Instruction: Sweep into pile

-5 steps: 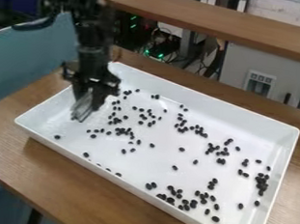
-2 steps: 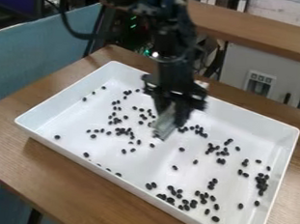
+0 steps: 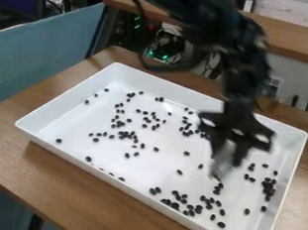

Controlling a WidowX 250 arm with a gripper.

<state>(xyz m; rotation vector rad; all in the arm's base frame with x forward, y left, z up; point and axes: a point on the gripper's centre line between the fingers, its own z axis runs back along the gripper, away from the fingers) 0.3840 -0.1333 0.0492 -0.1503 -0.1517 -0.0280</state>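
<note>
Small, dark, rounded beans (image 3: 269, 188) lie scattered in a smooth white rectangular tray (image 3: 61, 150) with raised, sloping walls and rounded corners. Loose clumps sit left of its middle, along the near wall and at the right end. The beans are short ovals, their long axes too small to read; the tray's runs from far left to near right. The black gripper (image 3: 223, 164) hangs over the tray's right half, a pale, blurred piece (image 3: 224, 152) between its jaws, pointing down; I cannot tell how far apart they stand or whether they grip it. The tabletop (image 3: 99, 187) is brown, grained wood.
</note>
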